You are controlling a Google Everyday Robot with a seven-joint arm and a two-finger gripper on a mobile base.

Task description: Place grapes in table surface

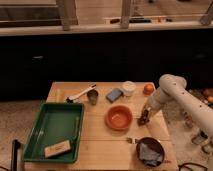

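My gripper [145,117] reaches down from the white arm at the right side of the table surface [95,150], just right of the orange bowl [119,117]. It is shut on the grapes [144,120], a small dark bunch at its tip. The bunch sits low, at or just above the light wooden planks; I cannot tell whether it touches them.
A green tray [45,131] holding a tan block [57,148] fills the left front. At the back stand a white-handled utensil [80,94], a metal cup [93,96], a blue sponge [114,95], a white cup [129,88] and an orange fruit [148,89]. A dark bowl [149,150] sits front right.
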